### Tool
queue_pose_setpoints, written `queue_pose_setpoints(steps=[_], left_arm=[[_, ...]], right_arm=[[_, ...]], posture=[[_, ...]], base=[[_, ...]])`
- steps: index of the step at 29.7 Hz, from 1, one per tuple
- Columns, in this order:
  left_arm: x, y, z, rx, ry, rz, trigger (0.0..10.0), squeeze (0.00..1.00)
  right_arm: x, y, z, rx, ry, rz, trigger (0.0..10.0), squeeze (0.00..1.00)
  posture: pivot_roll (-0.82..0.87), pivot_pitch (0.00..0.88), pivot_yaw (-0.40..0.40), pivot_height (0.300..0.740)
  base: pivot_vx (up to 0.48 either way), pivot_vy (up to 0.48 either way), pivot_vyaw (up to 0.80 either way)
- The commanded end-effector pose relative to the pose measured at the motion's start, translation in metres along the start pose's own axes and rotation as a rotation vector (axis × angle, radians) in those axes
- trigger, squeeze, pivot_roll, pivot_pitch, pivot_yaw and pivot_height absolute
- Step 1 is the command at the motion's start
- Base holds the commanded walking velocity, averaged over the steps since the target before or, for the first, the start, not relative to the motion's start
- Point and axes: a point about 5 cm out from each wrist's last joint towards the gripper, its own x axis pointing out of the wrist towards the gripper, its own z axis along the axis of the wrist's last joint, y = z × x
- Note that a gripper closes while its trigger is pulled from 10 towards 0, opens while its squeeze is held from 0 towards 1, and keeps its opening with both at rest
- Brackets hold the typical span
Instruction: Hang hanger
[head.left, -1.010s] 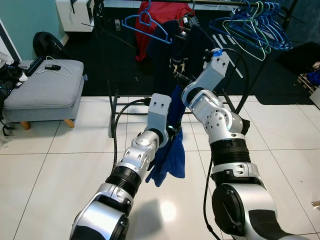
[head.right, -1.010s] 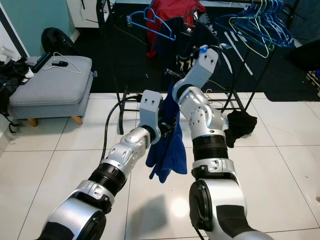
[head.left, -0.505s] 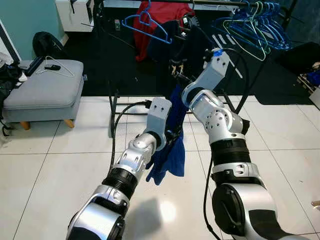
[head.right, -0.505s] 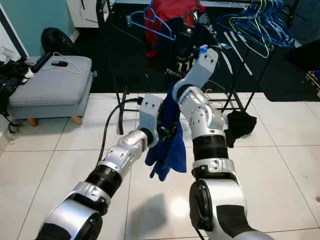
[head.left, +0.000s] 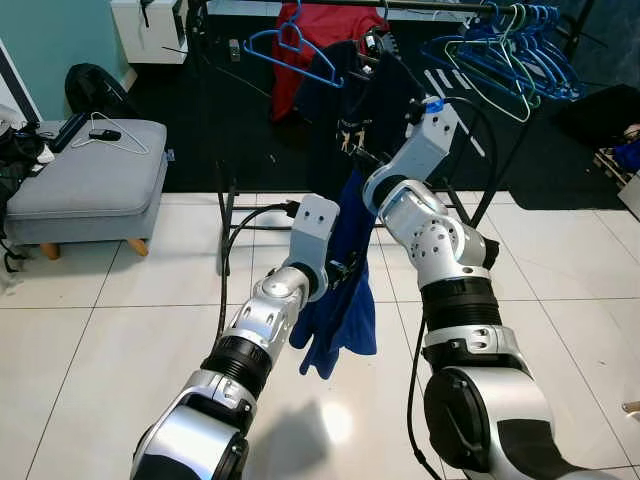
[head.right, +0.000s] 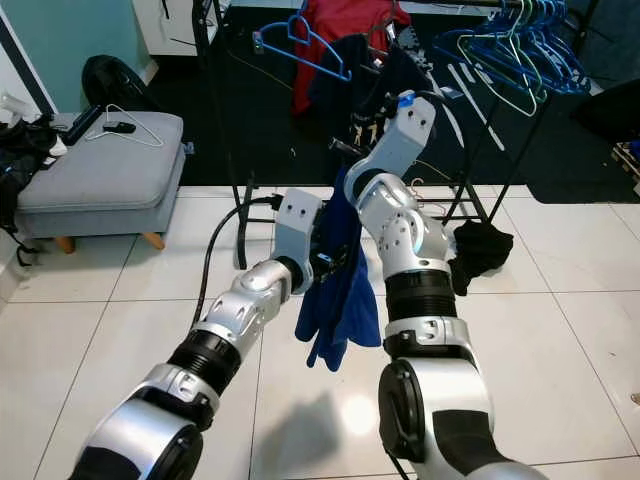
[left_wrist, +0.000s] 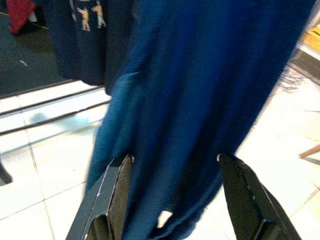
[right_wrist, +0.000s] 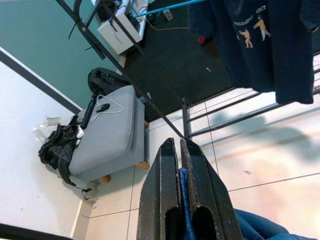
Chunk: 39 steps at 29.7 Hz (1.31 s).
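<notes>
Glossy white floor tiles (head.left: 90, 340) reflect light beneath a soft matt blue cloth garment (head.left: 345, 290), thin blue plastic hangers (head.left: 500, 50) on a black metal rack (head.left: 228, 215), and a grey fabric-upholstered ottoman (head.left: 85, 185) with wooden legs.

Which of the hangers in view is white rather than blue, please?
The white hanger lying flat on the grey ottoman at the robot's left; the blue hangers all hang on the clothes rack.

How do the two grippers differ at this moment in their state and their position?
The left gripper is open, its fingers on either side of the hanging blue garment; the right gripper is shut, pinching a thin blue strip. The left one is lower, the right one higher, nearer the clothes rack. Both work on blue fabric.
</notes>
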Motion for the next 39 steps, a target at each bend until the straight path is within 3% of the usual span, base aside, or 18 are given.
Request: queue_pose_setpoints(steps=[1,10,15,22,28,39], left_arm=[[0.002,-0.011,0.006,-0.021,-0.015,-0.031,10.0,0.0],[0.003,-0.012,0.008,-0.043,-0.02,-0.051,10.0,0.0],[-0.002,-0.003,0.004,0.007,-0.012,-0.086,10.0,0.0],[-0.004,-0.001,0.001,0.015,-0.005,-0.083,10.0,0.0],[0.001,-0.013,0.006,0.01,-0.018,-0.07,10.0,0.0],[0.002,-0.016,0.007,-0.015,-0.021,-0.078,10.0,0.0]], right_arm=[[-0.001,0.005,0.004,-0.012,-0.013,0.018,0.0,0.0],[-0.001,0.005,0.004,-0.012,-0.013,0.016,0.0,0.0],[-0.001,0.005,0.004,-0.012,-0.014,0.014,0.0,0.0],[0.0,0.004,0.004,-0.011,-0.013,0.013,0.0,0.0],[0.0,0.005,0.004,-0.011,-0.014,0.017,0.0,0.0],[0.0,0.005,0.004,-0.01,-0.015,0.015,0.0,0.0]], posture=[[-0.12,0.19,-0.064,0.74],[-0.12,0.19,-0.062,0.74],[-0.12,0.19,-0.061,0.74],[-0.11,0.19,-0.062,0.74],[-0.12,0.19,-0.063,0.74],[-0.12,0.192,-0.063,0.74]], base=[[0.0,0.0,0.0],[0.0,0.0,0.0],[0.0,0.0,0.0],[0.0,0.0,0.0],[0.0,0.0,0.0],[0.0,0.0,0.0]])
